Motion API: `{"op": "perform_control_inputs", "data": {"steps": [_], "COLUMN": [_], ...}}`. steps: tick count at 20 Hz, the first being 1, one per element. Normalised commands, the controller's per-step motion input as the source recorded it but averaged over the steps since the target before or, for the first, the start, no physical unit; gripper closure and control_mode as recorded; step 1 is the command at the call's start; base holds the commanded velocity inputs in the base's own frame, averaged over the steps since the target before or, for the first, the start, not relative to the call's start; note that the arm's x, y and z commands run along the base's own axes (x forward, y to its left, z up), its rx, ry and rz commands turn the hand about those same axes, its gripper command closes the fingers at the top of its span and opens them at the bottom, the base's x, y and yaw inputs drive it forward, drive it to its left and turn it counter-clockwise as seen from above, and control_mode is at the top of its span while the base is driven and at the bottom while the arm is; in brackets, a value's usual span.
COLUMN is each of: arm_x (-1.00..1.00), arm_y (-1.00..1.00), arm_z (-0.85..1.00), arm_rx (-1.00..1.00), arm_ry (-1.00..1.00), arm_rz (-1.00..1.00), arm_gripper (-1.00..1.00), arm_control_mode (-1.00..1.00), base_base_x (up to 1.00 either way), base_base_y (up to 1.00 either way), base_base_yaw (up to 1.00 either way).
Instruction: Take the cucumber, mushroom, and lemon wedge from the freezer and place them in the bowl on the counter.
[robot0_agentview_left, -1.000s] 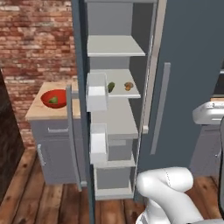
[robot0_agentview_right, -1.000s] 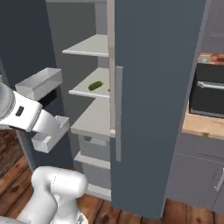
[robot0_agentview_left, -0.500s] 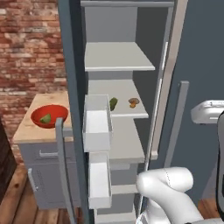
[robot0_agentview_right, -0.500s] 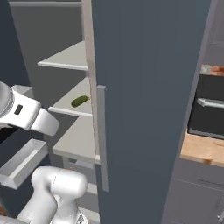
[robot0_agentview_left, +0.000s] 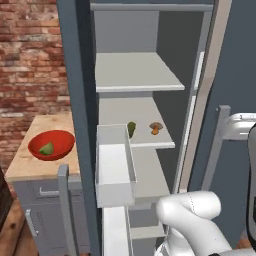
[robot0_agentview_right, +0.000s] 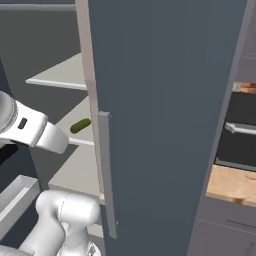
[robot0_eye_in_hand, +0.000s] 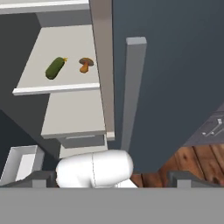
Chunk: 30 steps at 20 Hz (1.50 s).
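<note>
The freezer (robot0_agentview_left: 142, 87) stands with its left door swung open. On its middle shelf the dark green cucumber (robot0_agentview_left: 131, 129) lies just left of the brown-capped mushroom (robot0_agentview_left: 156, 128). Both also show in the hand view, cucumber (robot0_eye_in_hand: 55, 68) and mushroom (robot0_eye_in_hand: 85, 64), far off at the upper left. The right base view catches the cucumber (robot0_agentview_right: 80, 125) past my white arm. To the left, the red bowl (robot0_agentview_left: 51, 145) sits on the beige counter (robot0_agentview_left: 27, 167) with the yellow-green lemon wedge (robot0_agentview_left: 47, 149) inside it. My gripper (robot0_eye_in_hand: 113, 181) is open, well back from the shelf, holding nothing.
A white bin (robot0_agentview_left: 115, 167) on the open left door juts out beside the shelves. The closed right door has a long grey bar handle (robot0_eye_in_hand: 133, 87) close to my hand. A dark oven (robot0_agentview_right: 240, 132) and another wooden top are on the right. A brick wall (robot0_agentview_left: 30, 60) backs the counter.
The whole picture has shifted and grown: the base has driven closer to the freezer. The cucumber, mushroom and bowl keep their places, and the jaws stay wide.
</note>
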Motion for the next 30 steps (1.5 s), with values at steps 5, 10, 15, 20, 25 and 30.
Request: {"op": "perform_control_inputs", "data": {"steps": [5, 10, 15, 20, 25, 30], "arm_x": [0.00, 0.00, 0.00, 0.00, 0.00, 0.00], "arm_y": [0.00, 0.00, 0.00, 0.00, 0.00, 0.00], "arm_z": [0.00, 0.00, 0.00, 0.00, 0.00, 0.00], "arm_rx": [0.00, 0.00, 0.00, 0.00, 0.00, 0.00], "arm_ry": [0.00, 0.00, 0.00, 0.00, 0.00, 0.00], "arm_rz": [0.00, 0.00, 0.00, 0.00, 0.00, 0.00], "arm_gripper": [-1.00, -1.00, -1.00, -1.00, -1.00, -1.00], "arm_control_mode": [1.00, 1.00, 1.00, 1.00, 1.00, 1.00], "base_base_x": [0.07, 0.28, 0.40, 0.40, 0.39, 0.37], "base_base_y": [0.51, 0.28, 0.19, 0.48, 0.51, 0.75], "base_base_yaw": [-0.01, 0.00, 0.00, 0.00, -0.04, -0.12]}}
